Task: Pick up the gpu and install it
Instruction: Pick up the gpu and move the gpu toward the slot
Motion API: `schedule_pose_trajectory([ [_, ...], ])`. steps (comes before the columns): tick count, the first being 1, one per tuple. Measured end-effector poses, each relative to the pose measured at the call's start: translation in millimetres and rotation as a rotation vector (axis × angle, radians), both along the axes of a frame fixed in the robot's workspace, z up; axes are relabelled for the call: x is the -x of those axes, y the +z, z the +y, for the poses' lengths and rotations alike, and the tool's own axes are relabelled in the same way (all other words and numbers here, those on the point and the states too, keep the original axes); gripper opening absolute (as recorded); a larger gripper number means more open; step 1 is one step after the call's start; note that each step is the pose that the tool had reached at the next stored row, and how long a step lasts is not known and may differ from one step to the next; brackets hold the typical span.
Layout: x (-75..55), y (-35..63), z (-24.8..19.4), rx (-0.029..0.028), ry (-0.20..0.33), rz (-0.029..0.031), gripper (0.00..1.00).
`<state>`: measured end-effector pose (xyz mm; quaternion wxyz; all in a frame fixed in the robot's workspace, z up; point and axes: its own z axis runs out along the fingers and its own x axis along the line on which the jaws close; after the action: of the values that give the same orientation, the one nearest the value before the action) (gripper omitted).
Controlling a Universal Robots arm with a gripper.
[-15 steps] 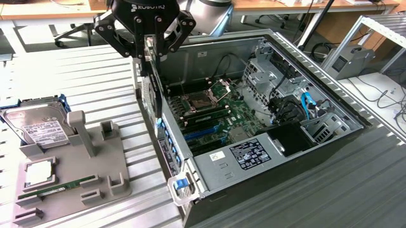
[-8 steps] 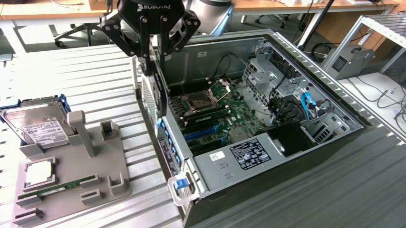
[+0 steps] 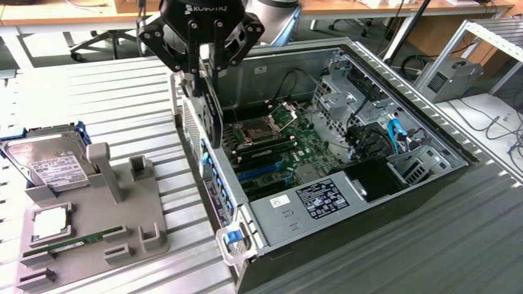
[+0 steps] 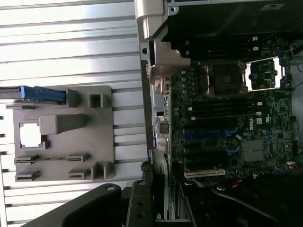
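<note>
One holder tray (image 3: 98, 214): grey, lay on the ribbed metal table (image 3: 122, 92), beside the computer case (image 3: 368, 245) on the exterior view's left of it, nearest the camera.
RAM stick (image 3: 73, 241): long, thin and green, stood on its long edge in the tray's slots, well apart from the case.
Processor chip (image 3: 51, 223): a silver square, sat in a tray recess on the side away from the case.
Hard drive (image 3: 51, 165): silver with a white label, in a blue frame, lay at the tray's far end, well apart from the case.
Case: lay on its side with the open face upward and the interior exposed.
Motherboard (image 3: 282, 153): green, covered the case floor; it carried blue and black slots.
CPU socket (image 3: 253, 131): sat on the board inside the case, its silver frame raised.
gpu (image 3: 212, 113): hung upright and edge-on over the case wall on the exterior view's left. Its lower end reached down past that wall's rim. It was seated in no slot; whether it touched the case could not be told.
Gripper (image 3: 206, 67): black, stood above the same case wall. Its jaws were partly closed, clamping the gpu's upper part.
Wooden desks (image 3: 82, 12): stood beyond the case, farthest off.
</note>
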<state>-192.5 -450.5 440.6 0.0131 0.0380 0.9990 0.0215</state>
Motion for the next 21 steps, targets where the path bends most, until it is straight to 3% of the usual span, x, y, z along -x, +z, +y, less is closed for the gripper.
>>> schedule_pose_trajectory([
  [21, -17.3, 0.0, 0.0, -0.0001, 0.0, 0.0, 0.26],
])
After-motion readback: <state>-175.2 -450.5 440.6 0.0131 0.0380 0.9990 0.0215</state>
